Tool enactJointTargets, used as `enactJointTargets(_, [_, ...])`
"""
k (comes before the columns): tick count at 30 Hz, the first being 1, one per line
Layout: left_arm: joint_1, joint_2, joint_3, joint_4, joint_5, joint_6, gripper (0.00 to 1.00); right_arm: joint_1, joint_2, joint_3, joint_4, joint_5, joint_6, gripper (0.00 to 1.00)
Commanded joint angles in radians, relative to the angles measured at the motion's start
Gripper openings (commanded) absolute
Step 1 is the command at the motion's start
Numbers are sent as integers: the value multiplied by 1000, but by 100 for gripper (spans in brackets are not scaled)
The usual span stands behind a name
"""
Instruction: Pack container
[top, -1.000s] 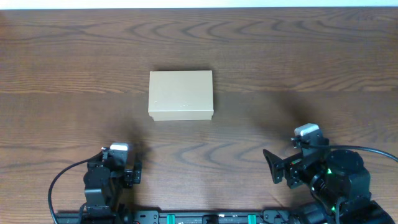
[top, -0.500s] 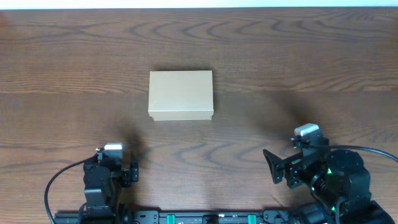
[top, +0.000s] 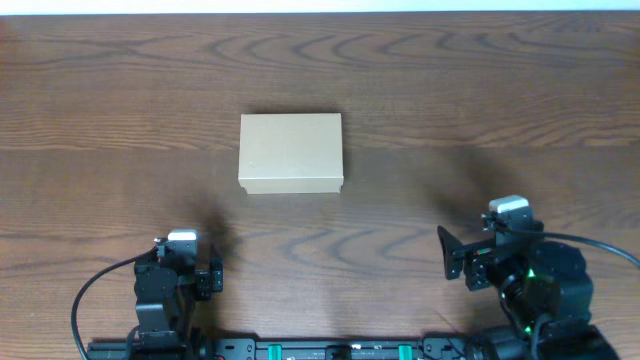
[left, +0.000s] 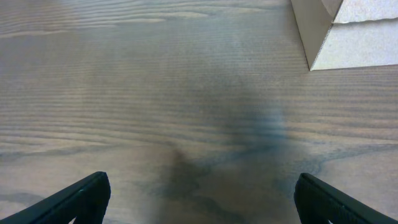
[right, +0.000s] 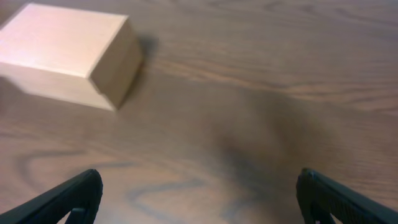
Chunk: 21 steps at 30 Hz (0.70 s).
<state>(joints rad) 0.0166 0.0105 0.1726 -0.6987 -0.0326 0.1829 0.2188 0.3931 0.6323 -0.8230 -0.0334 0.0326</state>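
One container (top: 291, 153), lid shut, sits mid-counter (top: 450, 80) overhead; from the left wrist, the left end effector (left: 199, 199) is spread wide and empty, with a container corner at upper right; from the right wrist, the right end effector (right: 199, 196) is equally wide and empty, with the container at upper left.

One sits low, one higher — left arm (top: 165, 292), right arm (top: 532, 285), jaws spread wide

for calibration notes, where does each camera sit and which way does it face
Overhead: above the table, looking straight down at the shut container; both arms at the near edge.
Left wrist: low on the left arm, looking forward; open left tool at bottom, container top right.
Right wrist: low on the right arm, looking forward; open right tool at bottom, container upper left.
All share the container.
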Motion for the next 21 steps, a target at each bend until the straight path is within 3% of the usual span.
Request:
enactJointTargets(1, [-4, -7, -13, -4, 4, -11, 95, -46, -80, -116, 48, 29, -50, 99])
enactJointTargets(5, [-4, -7, -13, -4, 4, -11, 95, -115, -206, -277, 100, 26, -50, 99])
enactJointTargets(8, [-4, -7, -13, -4, 3, -11, 95, -174, -302, -368, 102, -53, -155, 99])
enactJointTargets(13, [-4, -7, -13, -4, 3, -11, 95, -187, -375, -420, 100, -53, -153, 99])
enactJointTargets(21, [-4, -7, -13, -4, 4, -11, 96, -165, -388, -473, 97, 26, -40, 99])
